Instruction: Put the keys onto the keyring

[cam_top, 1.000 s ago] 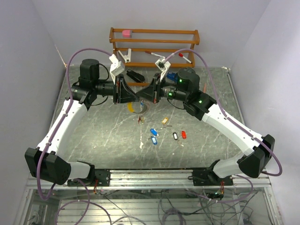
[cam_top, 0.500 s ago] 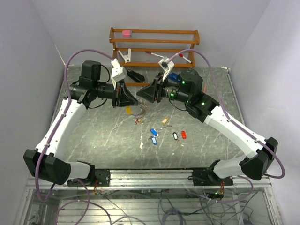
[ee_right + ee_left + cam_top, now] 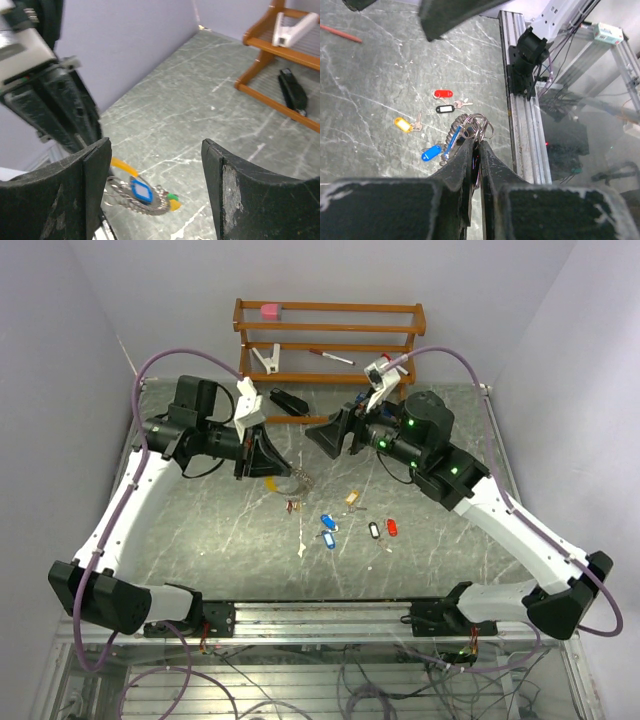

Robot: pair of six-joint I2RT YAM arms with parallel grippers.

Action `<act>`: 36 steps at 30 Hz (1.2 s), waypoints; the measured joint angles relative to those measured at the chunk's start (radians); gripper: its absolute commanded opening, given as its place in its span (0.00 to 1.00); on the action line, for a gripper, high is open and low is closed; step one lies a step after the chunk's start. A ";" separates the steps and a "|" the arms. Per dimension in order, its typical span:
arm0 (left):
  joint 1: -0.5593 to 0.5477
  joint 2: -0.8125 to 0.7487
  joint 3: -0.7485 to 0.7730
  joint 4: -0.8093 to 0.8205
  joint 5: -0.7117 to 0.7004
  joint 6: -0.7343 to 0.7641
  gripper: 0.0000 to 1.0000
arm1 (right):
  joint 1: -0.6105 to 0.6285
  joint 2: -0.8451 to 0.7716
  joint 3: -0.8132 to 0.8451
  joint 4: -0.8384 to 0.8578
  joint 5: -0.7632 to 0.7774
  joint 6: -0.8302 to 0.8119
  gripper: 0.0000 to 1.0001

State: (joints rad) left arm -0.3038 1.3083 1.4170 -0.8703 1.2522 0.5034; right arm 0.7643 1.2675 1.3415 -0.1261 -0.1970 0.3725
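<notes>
My left gripper (image 3: 268, 462) is shut on the keyring (image 3: 291, 483), a silver wire loop held above the table. In the left wrist view its jaws (image 3: 476, 144) pinch the keyring (image 3: 479, 123), with a blue tag (image 3: 452, 142) and a coil hanging from it. The right wrist view shows the keyring (image 3: 131, 200) carrying blue, yellow and green tags. My right gripper (image 3: 322, 437) stands open, off to the right of the ring and touching nothing; its fingers (image 3: 97, 170) are wide apart. Loose keys lie on the table: tan (image 3: 352, 498), blue (image 3: 327, 522), blue (image 3: 325, 538), black (image 3: 374, 530), red (image 3: 391, 527).
A wooden rack (image 3: 330, 312) stands at the back with white clips, a pink block and a red marker. A black object (image 3: 288, 400) lies in front of it. A metal rail (image 3: 330, 615) runs along the near edge. White walls close in both sides.
My right gripper has opened and drawn back to the right, away from the ring. The left gripper has shifted slightly left and down, still holding the keyring.
</notes>
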 measured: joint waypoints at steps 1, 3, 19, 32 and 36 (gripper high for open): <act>0.000 0.000 0.010 -0.029 0.000 0.032 0.07 | -0.003 -0.008 0.000 -0.019 0.022 -0.008 0.73; 0.000 0.000 0.033 -0.090 -0.012 0.106 0.07 | -0.008 -0.013 0.007 -0.069 0.061 -0.021 0.72; -0.001 -0.048 -0.164 0.002 -0.545 0.188 0.07 | -0.167 0.262 -0.085 -0.592 0.237 0.058 0.51; -0.002 -0.046 -0.197 0.051 -0.552 0.306 0.07 | -0.160 0.318 -0.163 -0.671 0.227 0.141 0.44; -0.002 -0.034 -0.197 0.063 -0.517 0.299 0.07 | -0.160 0.318 -0.170 -0.664 0.213 0.150 0.43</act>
State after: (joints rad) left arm -0.3061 1.2739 1.2201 -0.8078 0.7349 0.8024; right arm 0.6041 1.5856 1.1717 -0.7898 0.0158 0.5224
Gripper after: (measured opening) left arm 0.146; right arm 0.434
